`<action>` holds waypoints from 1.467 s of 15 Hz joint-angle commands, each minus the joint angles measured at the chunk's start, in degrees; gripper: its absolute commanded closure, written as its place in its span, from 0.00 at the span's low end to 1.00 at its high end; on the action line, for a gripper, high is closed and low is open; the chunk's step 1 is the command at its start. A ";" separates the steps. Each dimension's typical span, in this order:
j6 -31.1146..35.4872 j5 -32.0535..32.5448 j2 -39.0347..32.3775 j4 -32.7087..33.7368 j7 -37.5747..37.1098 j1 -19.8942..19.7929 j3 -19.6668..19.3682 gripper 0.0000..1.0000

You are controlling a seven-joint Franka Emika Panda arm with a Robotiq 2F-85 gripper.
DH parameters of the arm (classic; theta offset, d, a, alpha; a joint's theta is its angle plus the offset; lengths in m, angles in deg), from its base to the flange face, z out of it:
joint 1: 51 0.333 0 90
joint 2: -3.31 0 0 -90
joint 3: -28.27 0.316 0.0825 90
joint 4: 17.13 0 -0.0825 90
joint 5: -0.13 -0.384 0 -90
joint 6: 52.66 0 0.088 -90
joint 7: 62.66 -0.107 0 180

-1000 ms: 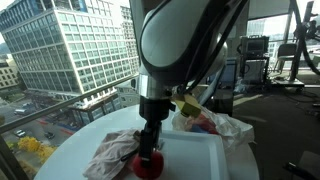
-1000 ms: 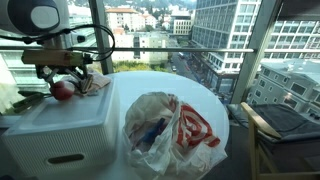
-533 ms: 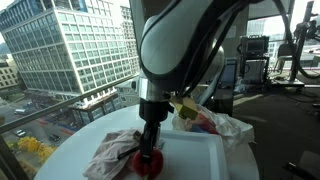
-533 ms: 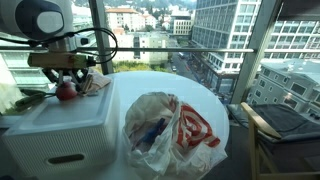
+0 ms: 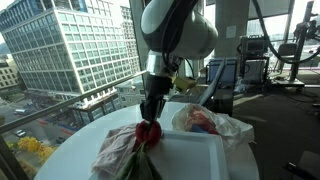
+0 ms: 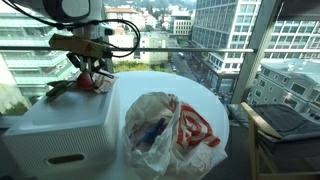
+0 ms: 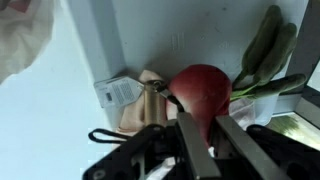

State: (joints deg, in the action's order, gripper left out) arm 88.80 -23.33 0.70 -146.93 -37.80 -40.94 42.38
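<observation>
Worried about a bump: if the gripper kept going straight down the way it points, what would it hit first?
The gripper holds a red vegetable, which would likely land first on top of the white box, beside the crumpled cloth; depth is unclear, so the cloth may come first.

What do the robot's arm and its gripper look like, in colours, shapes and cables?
The arm has big, rounded, glossy white shells with dark parts at the joints. The gripper is black and narrower. In an exterior view, thin black cables loop beside the wrist. In the wrist view its two fingers are dark, flat bars. No markings can be read.
</observation>
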 commanded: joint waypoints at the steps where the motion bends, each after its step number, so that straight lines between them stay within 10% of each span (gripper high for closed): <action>1: -1.26 -3.25 4.68 1.62 -1.69 -1.27 -2.17 0.88; 11: 7.56 -0.86 16.57 -1.17 -9.88 -2.60 -8.97 0.88; 22: 4.18 24.87 25.17 -11.83 -29.16 -10.70 -8.97 0.88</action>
State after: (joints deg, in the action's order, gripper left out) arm 94.76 -2.78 23.22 -155.84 -63.01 -49.55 32.71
